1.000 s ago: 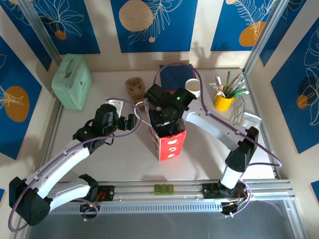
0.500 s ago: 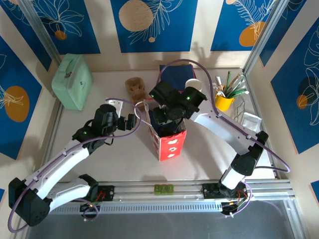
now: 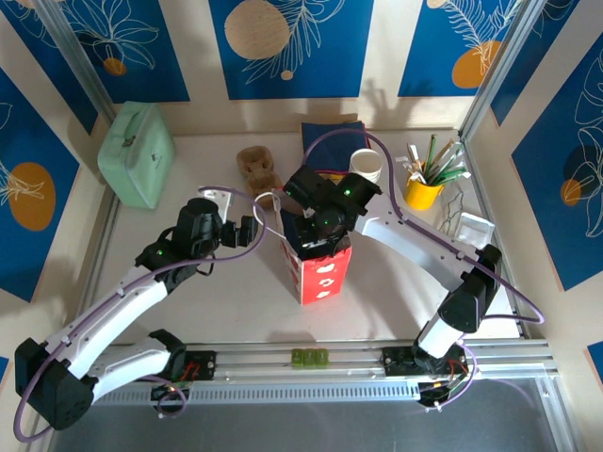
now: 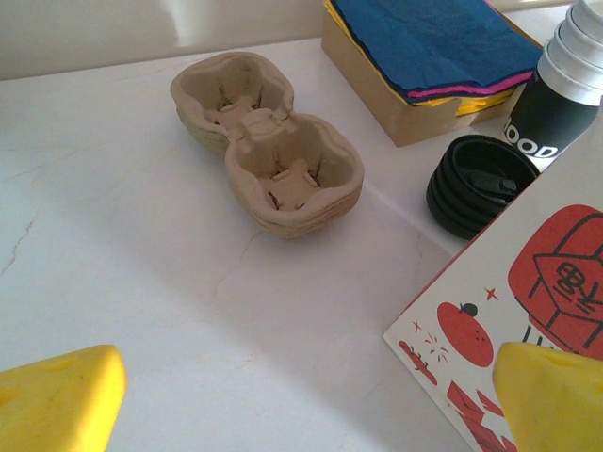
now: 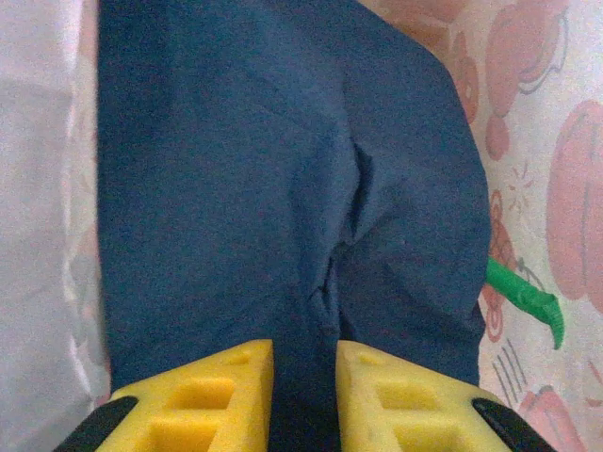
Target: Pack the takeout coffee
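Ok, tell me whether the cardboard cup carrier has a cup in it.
No, both wells of the cup carrier are bare.

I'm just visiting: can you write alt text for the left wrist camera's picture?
A stack of two-cup pulp drink carriers lies on a white table, seen between the two wide-apart yellow fingertips of the open left gripper. Behind are a box of blue napkins, stacked black lids and dark paper cups, with a red-printed white bag at right.

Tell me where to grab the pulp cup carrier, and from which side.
Probably best from straight above, with fingers across the narrow waist between the two wells of the pulp cup carrier. It lies flat, open side up, and the waist is its slimmest span.
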